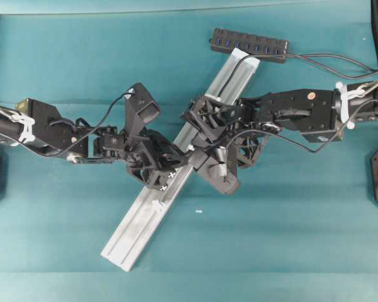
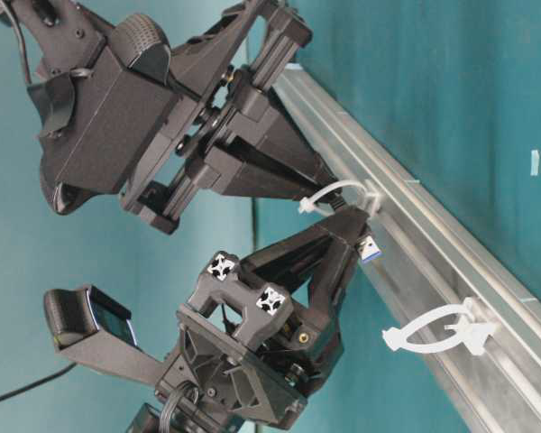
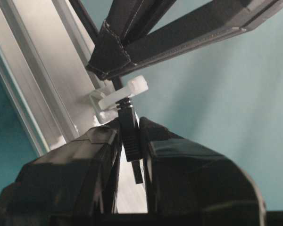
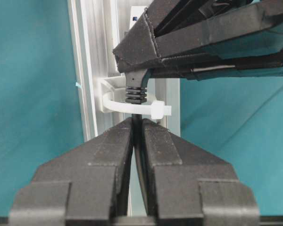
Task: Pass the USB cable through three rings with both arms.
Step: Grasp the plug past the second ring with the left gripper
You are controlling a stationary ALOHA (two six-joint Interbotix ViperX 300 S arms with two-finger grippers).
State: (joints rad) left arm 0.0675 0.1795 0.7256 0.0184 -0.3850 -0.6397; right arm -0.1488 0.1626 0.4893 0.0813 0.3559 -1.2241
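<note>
The USB cable's dark plug (image 3: 130, 136) is pinched between the jaws of my left gripper (image 3: 130, 123), which is shut on it. The plug's ribbed end sits right at a white ring (image 3: 125, 94) clipped to the silver rail (image 3: 42, 89). From the other side, my right gripper (image 4: 137, 121) is shut on the thin black cord (image 4: 139, 116) just below the same ring (image 4: 132, 106). The cord runs through that ring. In the table-level view the two grippers meet tip to tip at this ring (image 2: 341, 191), and a second ring (image 2: 437, 329) stands free farther along the rail.
The rail (image 1: 142, 223) lies diagonally across the teal table. A black multi-port hub (image 1: 249, 43) sits at its far end with cords leading off to the right. Another white ring (image 1: 157, 204) shows on the rail's lower half.
</note>
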